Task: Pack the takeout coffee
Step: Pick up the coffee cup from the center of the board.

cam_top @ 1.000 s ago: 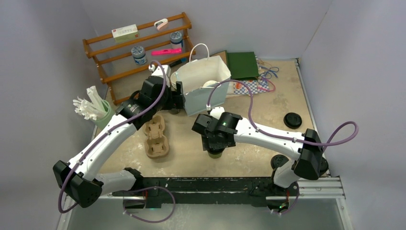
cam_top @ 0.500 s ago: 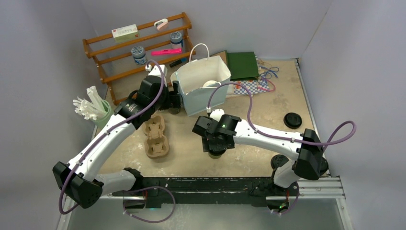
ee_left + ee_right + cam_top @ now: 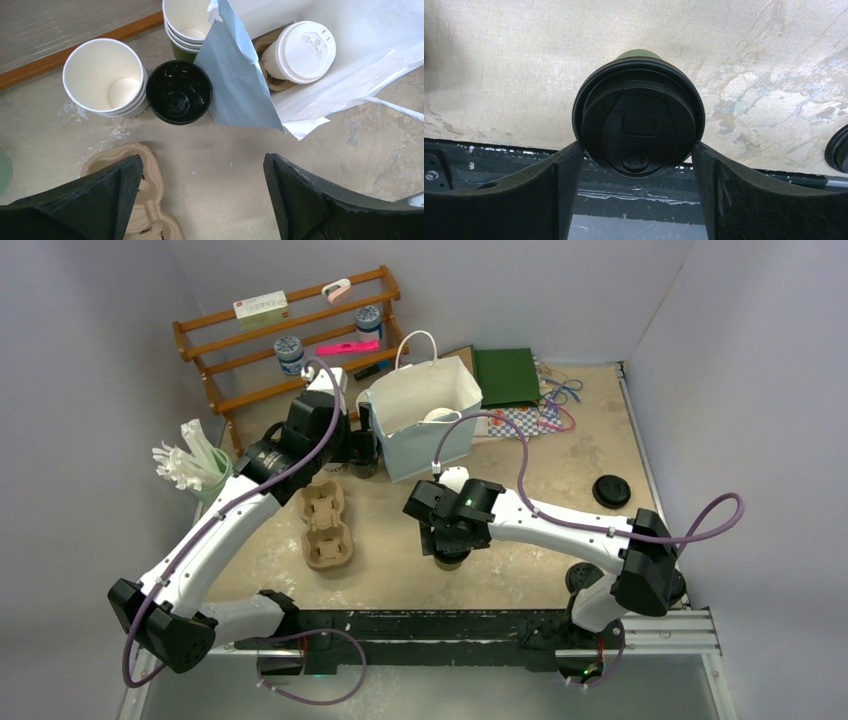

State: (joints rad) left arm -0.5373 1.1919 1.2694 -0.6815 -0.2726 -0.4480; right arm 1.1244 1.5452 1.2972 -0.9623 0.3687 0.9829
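Black-lidded dark paper cup [image 3: 639,125] is standing upright, right gripper [image 3: 639,155] pinching it, well nearward of white paper bag [image 3: 425,415].

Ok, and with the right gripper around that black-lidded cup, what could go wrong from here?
1. The right gripper has its fingers beside the black-lidded cup at lid height, not on the body; a lift might pop the lid or slip.
2. The cup stands close to the table's front rail; a nudge could knock it off.
3. The paper bag stands unheld, the left gripper open near it, a white-lidded cup inside; lowering another could tip it.
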